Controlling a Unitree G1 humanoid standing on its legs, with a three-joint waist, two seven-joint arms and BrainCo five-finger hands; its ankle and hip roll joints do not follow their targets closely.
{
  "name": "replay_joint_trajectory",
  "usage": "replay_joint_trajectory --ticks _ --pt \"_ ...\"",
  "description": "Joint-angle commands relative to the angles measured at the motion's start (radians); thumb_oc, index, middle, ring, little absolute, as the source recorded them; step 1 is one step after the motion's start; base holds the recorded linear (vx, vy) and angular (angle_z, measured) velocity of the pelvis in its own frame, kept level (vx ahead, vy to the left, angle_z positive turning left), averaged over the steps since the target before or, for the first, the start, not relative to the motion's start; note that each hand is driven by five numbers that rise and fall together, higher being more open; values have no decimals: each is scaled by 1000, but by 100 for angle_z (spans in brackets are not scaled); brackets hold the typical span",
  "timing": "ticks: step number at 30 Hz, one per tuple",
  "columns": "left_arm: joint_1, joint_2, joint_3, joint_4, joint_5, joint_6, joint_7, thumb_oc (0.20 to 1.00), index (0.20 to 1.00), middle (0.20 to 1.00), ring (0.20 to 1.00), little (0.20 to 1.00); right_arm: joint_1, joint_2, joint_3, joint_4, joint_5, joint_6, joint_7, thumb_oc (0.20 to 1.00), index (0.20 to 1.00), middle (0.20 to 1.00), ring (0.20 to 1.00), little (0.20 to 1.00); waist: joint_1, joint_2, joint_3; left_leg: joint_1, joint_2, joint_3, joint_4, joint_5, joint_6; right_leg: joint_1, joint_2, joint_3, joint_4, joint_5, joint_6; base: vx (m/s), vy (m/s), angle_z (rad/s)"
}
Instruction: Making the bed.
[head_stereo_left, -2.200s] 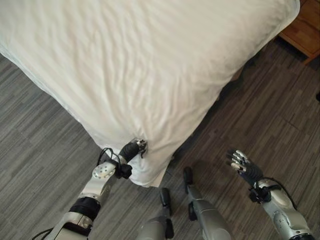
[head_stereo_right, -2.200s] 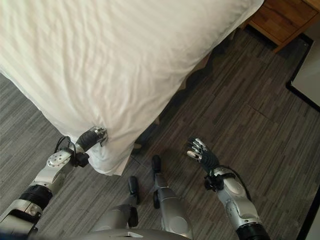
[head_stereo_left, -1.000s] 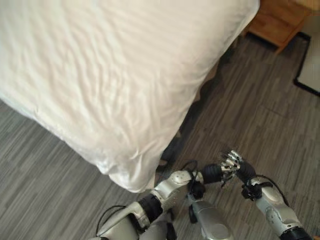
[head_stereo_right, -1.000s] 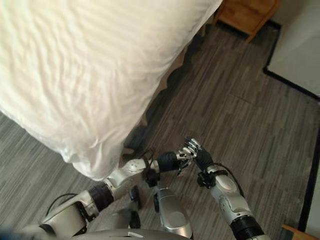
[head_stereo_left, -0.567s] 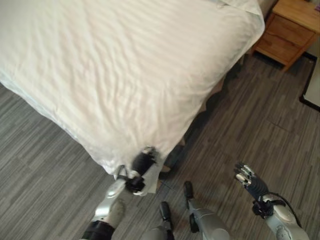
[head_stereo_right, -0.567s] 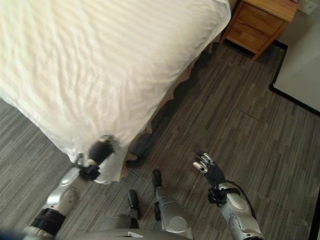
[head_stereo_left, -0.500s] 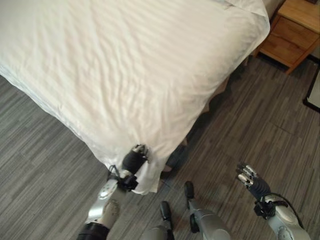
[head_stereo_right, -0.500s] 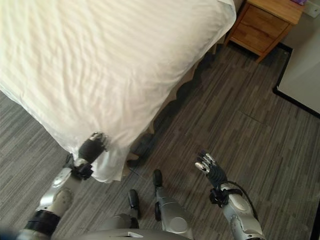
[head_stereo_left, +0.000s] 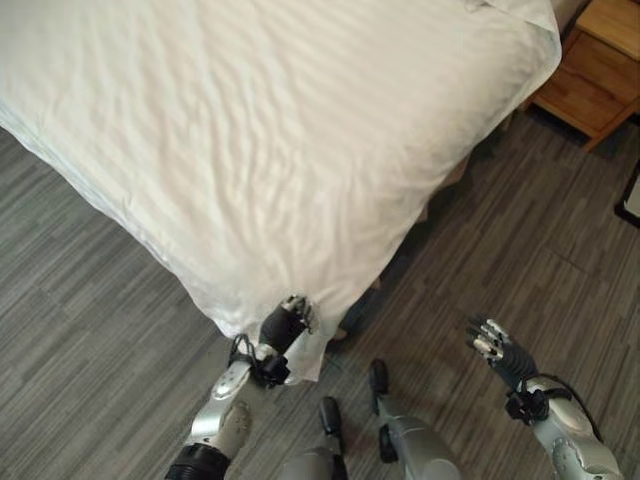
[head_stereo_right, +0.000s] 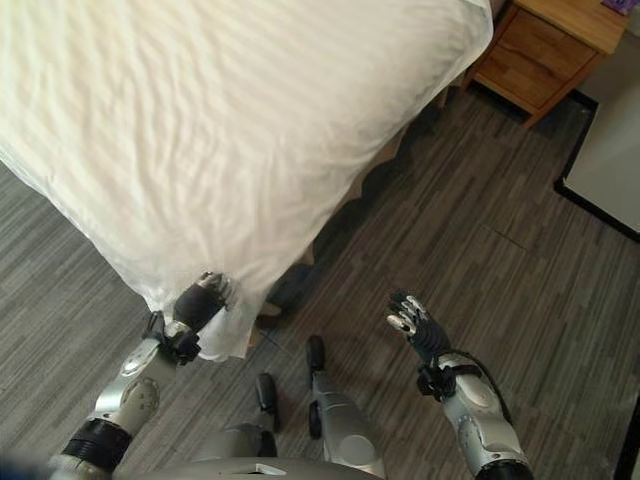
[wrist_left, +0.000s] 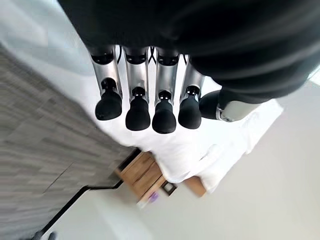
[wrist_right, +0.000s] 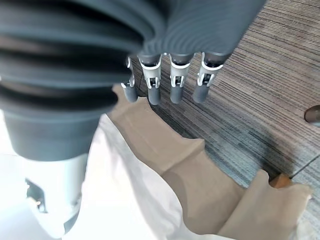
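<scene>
Now the white duvet (head_stereo_left: 270, 140) covers the bed across the upper left and centre of the head views, lightly rippled, its near corner hanging down at lower centre over the grey plank floor (head_stereo_left: 80, 330). My left hand (head_stereo_left: 283, 324) is at that hanging corner, just below the centre of the frame, its dark back turned up and its fingertips against the cloth. In the left wrist view my fingers (wrist_left: 137, 113) are closed in a row with the thumb beside them; whether they pinch any fold I cannot tell for certain. Under the duvet's right edge a tan bed skirt (wrist_right: 165, 145) hangs in pleats down to the floor, seen close in the right wrist view, with the white cloth lying above it. My right hand (head_stereo_right: 415, 325) hovers at the lower right of the frame, well apart from the bed, over bare floor, fingers spread and straight, holding nothing. A wooden nightstand (head_stereo_right: 545, 45) stands in the upper right corner, just beside the far corner of the bed. At the right edge of the right eye view a pale wall with a dark baseboard rises from the floor.
</scene>
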Motion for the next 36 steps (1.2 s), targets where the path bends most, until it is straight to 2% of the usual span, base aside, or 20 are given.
replay_joint_trajectory --ticks 1,5,8,16,22,23,24,25,26,27,28,29,31,32,36 --pt "-104 -32 -43 26 51 -21 -21 200 200 200 200 200 -47 -5 13 -25 -10 -33 -8 1000 1000 1000 1000 1000 -15 16 23 -32 15 -10 6 18 -27 88 24 -12 13 -105 40 0 0 0" --pt "-185 -59 -111 58 75 -36 1 200 200 200 200 200 -53 -6 28 -32 -2 -39 -18 1000 1000 1000 1000 1000 -27 15 19 -36 16 -5 6 16 -27 82 24 -8 13 -106 41 9 -1 0" --pt "-213 -67 -114 68 80 -48 17 200 200 200 200 200 -53 -5 31 -35 2 -42 -23 1000 1000 1000 1000 1000 -32 15 19 -39 16 -3 6 16 -28 78 24 -6 13 -105 42 10 -2 -1" --pt "-234 -43 -23 86 89 -87 70 200 200 200 200 200 -50 -5 8 -32 12 -51 -34 1000 1000 1000 1000 1000 -34 14 21 -61 18 8 6 20 -33 55 23 -6 13 -100 46 9 -4 -2" --pt "-206 4 45 111 157 -102 99 200 200 200 200 200 -50 -14 -11 -37 19 -48 -23 1000 1000 1000 1000 1000 -30 13 39 -93 19 10 6 29 -35 23 24 -7 13 -90 47 2 -2 -1" --pt "-212 26 38 139 253 -111 131 200 200 200 200 200 -59 -17 -14 -30 15 -50 -30 1000 1000 1000 1000 1000 -30 11 50 -107 19 11 6 33 -36 9 26 -7 13 -85 48 1 -9 -4" --pt "-213 25 38 139 253 -111 131 200 200 200 200 200 -59 -17 -14 -30 15 -50 -30 1000 1000 1000 1000 1000 -30 11 50 -108 19 11 6 33 -36 8 26 -7 13 -85 48 0 -11 -4" --pt "-218 38 29 167 312 -110 147 200 200 200 200 200 -65 -18 -17 -22 13 -49 -34 1000 1000 1000 1000 1000 -30 8 56 -116 20 13 6 36 -36 -1 26 -7 13 -81 49 0 0 0" --pt "-223 40 26 196 318 -104 144 200 200 200 200 200 -68 -19 -19 -22 14 -51 -37 1000 1000 1000 1000 1000 -32 5 61 -124 21 14 6 37 -37 -8 27 -6 13 -79 50 -4 -23 -4" --pt "-238 19 18 311 331 -91 159 200 200 200 200 200 -79 -21 -13 -14 11 -51 -38 1000 1000 1000 1000 1000 -35 -2 72 -139 23 19 6 42 -38 -24 29 -4 13 -73 50 -4 -19 -7" --pt "-239 18 18 313 331 -92 159 200 200 200 200 200 -79 -21 -13 -14 11 -51 -38 1000 1000 1000 1000 1000 -34 -2 72 -140 23 19 6 42 -38 -25 29 -4 13 -73 50 -10 -33 -9" --pt "-273 -14 17 466 352 -69 180 200 200 200 200 200 -93 -18 -6 -19 10 -53 -48 1000 1000 1000 1000 1000 -41 -12 85 -159 26 27 6 48 -41 -46 32 -1 13 -66 51 -13 -29 -11" --pt "-291 -28 18 530 359 -67 187 200 200 200 200 200 -99 -18 -3 -17 10 -55 -54 1000 1000 1000 1000 1000 -44 -17 90 -166 28 30 6 51 -43 -54 33 0 13 -64 51 -4 -29 -11" --pt "-318 -47 40 684 392 -43 205 200 200 200 200 200 -104 -7 8 -15 11 -56 -66 1000 1000 1000 1000 1000 -53 -27 95 -176 31 36 6 54 -44 -66 37 6 13 -61 51 12 -31 -11" --pt "-341 -67 64 828 462 -21 215 200 200 200 200 200 -108 3 22 -11 17 -58 -80 1000 1000 1000 1000 1000 -63 -40 100 -178 35 44 6 54 -47 -71 41 11 13 -59 49 17 -29 -10"
